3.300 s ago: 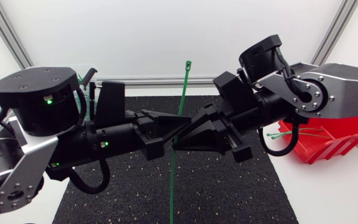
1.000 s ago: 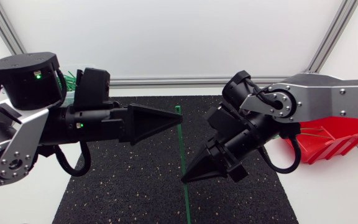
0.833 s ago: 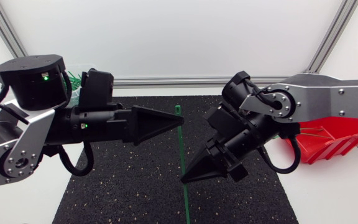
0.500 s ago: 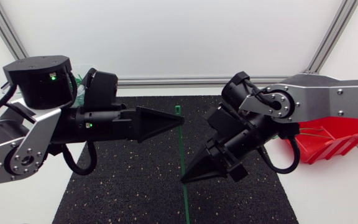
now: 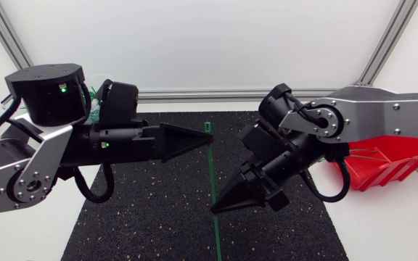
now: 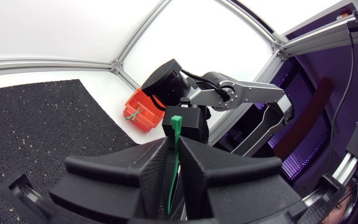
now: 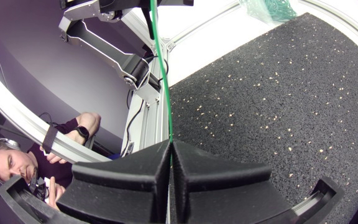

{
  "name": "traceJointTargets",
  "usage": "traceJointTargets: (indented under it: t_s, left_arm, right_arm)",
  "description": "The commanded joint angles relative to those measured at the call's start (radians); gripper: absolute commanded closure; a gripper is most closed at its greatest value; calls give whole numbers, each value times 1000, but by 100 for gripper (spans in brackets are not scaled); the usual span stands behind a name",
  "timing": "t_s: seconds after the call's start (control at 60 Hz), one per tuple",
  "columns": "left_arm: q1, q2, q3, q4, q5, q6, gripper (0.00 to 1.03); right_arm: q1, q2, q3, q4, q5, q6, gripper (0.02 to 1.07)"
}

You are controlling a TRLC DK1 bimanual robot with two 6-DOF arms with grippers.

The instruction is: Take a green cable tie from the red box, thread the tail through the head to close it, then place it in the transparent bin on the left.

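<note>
Grips green cable tie [image 5: 212, 170] just under its head with left tool [image 5: 207, 140], fingers fully closed; pinches strap lower down with right tool [image 5: 215, 208], likewise closed. Holds tie straight over open black mat [image 5: 151, 217], clear of its edges. Leaves red box [image 5: 401, 163] well apart at right edge of table [image 5: 383, 225].

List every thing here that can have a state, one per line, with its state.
Tie, straight, not looped, held at two places.
Left end effector, shut on the tie near its head.
Right end effector, shut on the tie farther along the tail.
Box, open, spare ties inside.
Bin, not empty.
</note>
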Motion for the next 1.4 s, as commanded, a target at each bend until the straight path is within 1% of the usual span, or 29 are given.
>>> traceJointTargets:
  t_s: [0.0, 0.05, 0.467, 0.75, 0.983, 1.1, 1.15, 1.3, 1.383]
  left_arm:
    - [0, 15, 27, 14, 12, -21, 92]
    - [0, 15, 27, 14, 12, -21, 99]
    - [2, 26, 38, 7, 11, -36, 99]
    - [8, 37, 53, 1, 12, -50, 99]
    - [33, 41, 76, -14, 21, -68, 99]
    - [62, 49, 101, -29, 46, -94, 99]
    - [73, 52, 108, -37, 49, -94, 99]
    - [108, 73, 139, -68, 75, -97, 99]
    - [137, 89, 159, -83, 89, -97, 99]
  right_arm:
    - [-3, 21, 9, -13, -9, -22, 101]
    - [-3, 22, 8, -13, -9, -23, 101]
    - [20, 29, 0, -10, -6, -25, 101]
    - [43, 32, -8, -1, 21, -20, 101]
    - [48, 25, -15, 15, 47, -16, 101]
    - [37, -2, -14, 21, 55, -11, 101]
    - [31, -14, -15, 21, 60, -11, 94]
    - [13, -53, -18, 27, 98, -10, 56]
    - [0, -77, -17, 36, 129, -10, 43]
